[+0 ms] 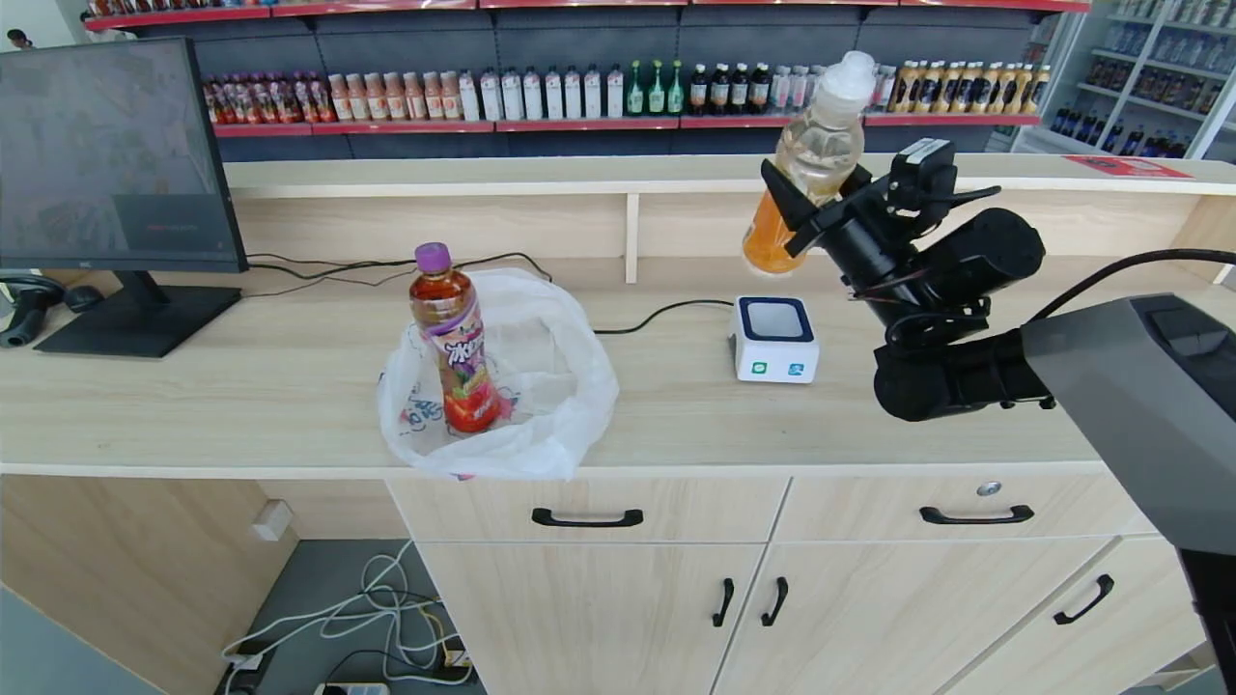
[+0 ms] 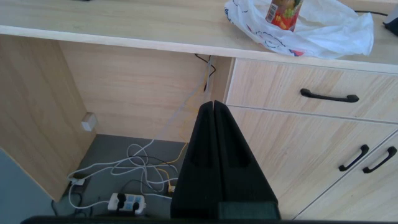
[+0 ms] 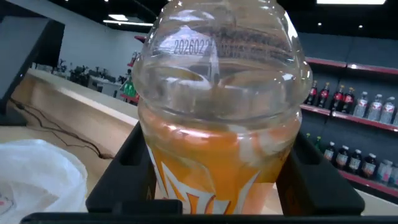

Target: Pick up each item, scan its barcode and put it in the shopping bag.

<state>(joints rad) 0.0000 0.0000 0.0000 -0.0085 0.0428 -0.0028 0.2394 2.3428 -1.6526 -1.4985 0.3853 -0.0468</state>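
Note:
My right gripper [image 1: 816, 198] is shut on an orange drink bottle [image 1: 809, 164] with a white cap, held tilted in the air above and slightly behind the white barcode scanner [image 1: 773, 338]. The right wrist view has the orange drink bottle [image 3: 221, 118] pinched between the black fingers [image 3: 121, 171]. A white plastic shopping bag [image 1: 541, 386] lies open on the counter, and a red tea bottle [image 1: 452, 338] with a purple cap stands upright in it. My left gripper [image 2: 213, 109] hangs shut below the counter edge, in front of the cabinet; the shopping bag [image 2: 323, 34] and red bottle [image 2: 283, 12] are above it.
A monitor [image 1: 111, 164] on a stand sits at the counter's left, with a handheld scanner [image 1: 24, 304] beside it. A black cable [image 1: 657, 311] runs from the barcode scanner. Drawers [image 1: 589, 512] front the counter. Cables and a power strip [image 2: 127, 200] lie on the floor.

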